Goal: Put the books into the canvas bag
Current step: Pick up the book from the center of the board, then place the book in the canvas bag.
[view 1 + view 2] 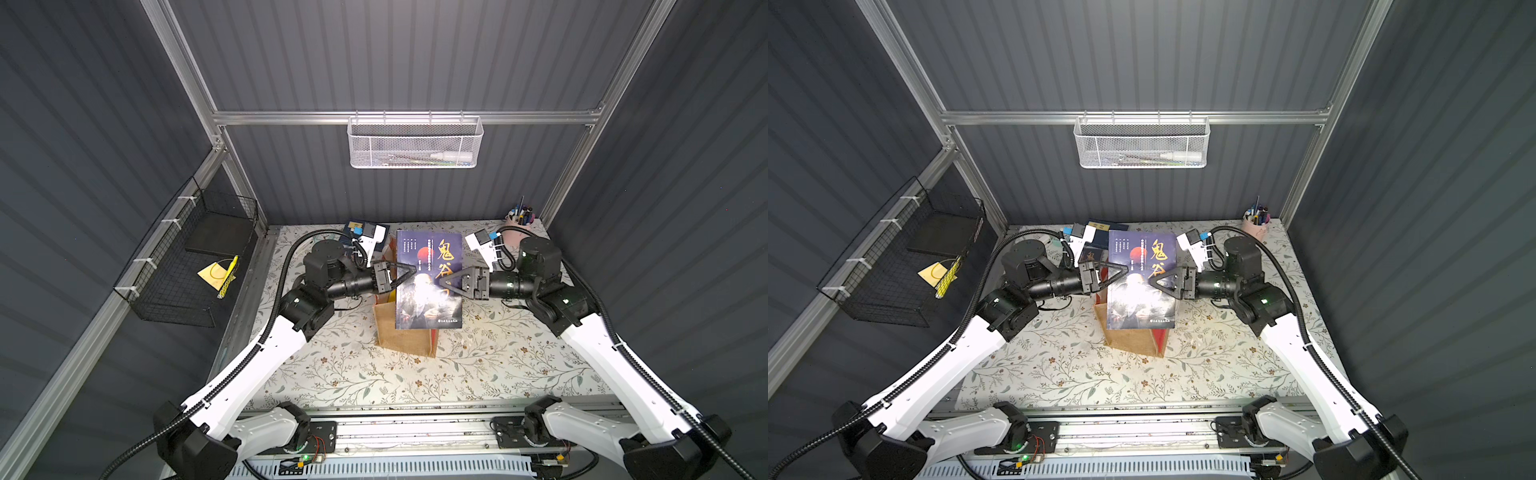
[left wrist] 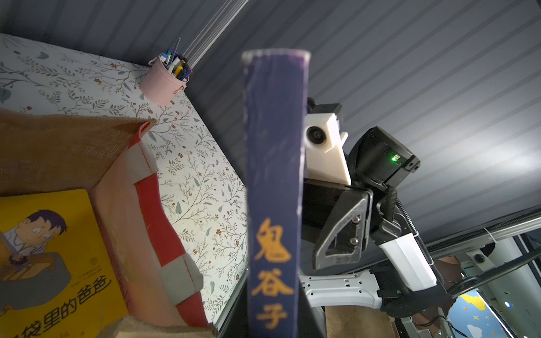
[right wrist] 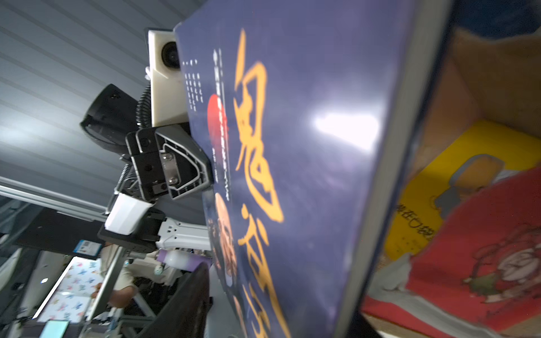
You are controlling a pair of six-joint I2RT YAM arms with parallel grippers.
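Left pincer (image 1: 404,274) pinches the spine edge of the dark portrait book (image 1: 428,307). Right pincer (image 1: 444,283) sits at the opposite, page-edge side, one finger over the cover; I can't tell whether it grips or stands off.

Book hangs tilted, cover up and to the front, directly over the mouth of the canvas bag (image 1: 405,340). Its long axis slopes up from the near side toward the back wall, crosswise to both pincers. Both arms equally near. My read: it must tip edge-down to drop in.

Cover glossy and slick, a thick paperback. Bag is coarse tan burlap, boxy, soft-walled, with red-striped trim. A yellow picture book (image 2: 58,248) already lies inside.
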